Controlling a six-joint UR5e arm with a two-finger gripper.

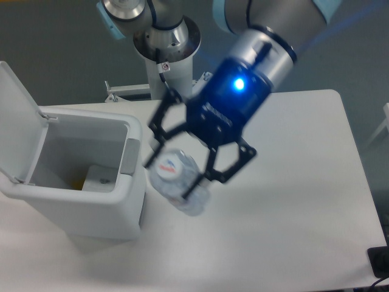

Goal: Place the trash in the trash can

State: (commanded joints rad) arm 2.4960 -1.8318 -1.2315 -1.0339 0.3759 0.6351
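Black end effector (172,175) around crumpled clear bottle (178,182)

The trash can (91,201) at nine o'clock is smooth white plastic with a faint sheen. The bottle (179,182) is clear, crinkled, glossy plastic; the gripper (173,176) gripping it looks matt black, under a brushed-metal wrist.

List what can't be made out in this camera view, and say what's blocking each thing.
- Gripper and water bottle: motion blur; the fingers flank the bottle, but firm contact is unclear.
- Bottle cap: visible between the fingers, but its logo is blurred.
- Trash can floor: partly hidden by its near wall; a small yellowish spot inside is too small to identify.
- Plastic wrapper: not visible anywhere.
- Dark object at the right edge: cut off by the frame.
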